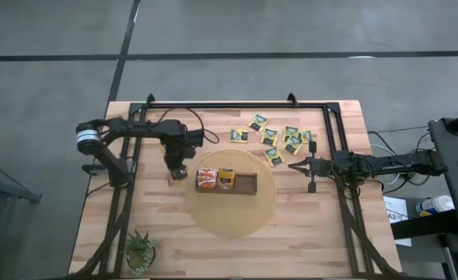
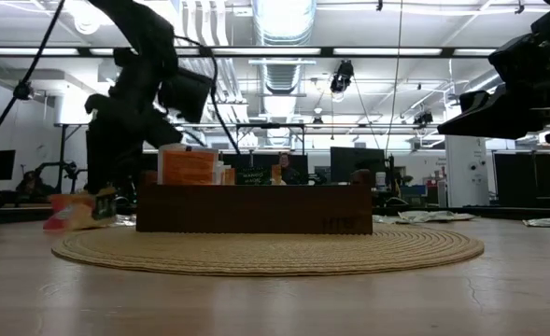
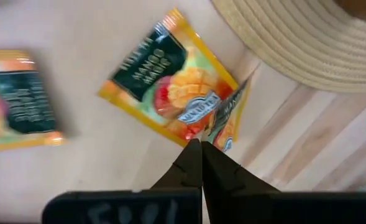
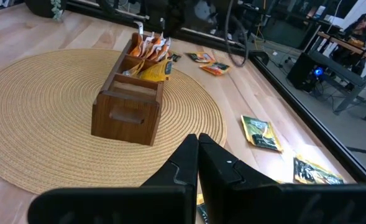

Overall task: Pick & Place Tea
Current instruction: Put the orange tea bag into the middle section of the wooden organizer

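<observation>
Your left gripper (image 3: 201,144) has its jaws pinched on an orange sachet (image 3: 173,87) corner to lift it off the desk (image 1: 306,233); right gripper (image 1: 294,165) waits, jaws together, empty.

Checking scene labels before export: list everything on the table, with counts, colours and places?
Table: one, light wood, carries everything.
Mat: one, round woven tan, table centre.
Box: one, dark-brown wood, on the mat; the end compartment on the right arm's side is empty.
Boxed sachets: orange ones in the end compartment on the left arm's side, yellow in the middle; count unclear.
Loose orange sachets: two, on the table beside the mat, on the left arm's side.
Green-and-yellow sachets: about eight, scattered flat off the mat, on the right arm's side.
Plant: one, green and spiky, at a table corner on the left arm's side.
Left gripper: jaws closed, tips at one loose orange sachet's edge; grip unclear.
Right gripper: jaws closed, beside the mat.
</observation>
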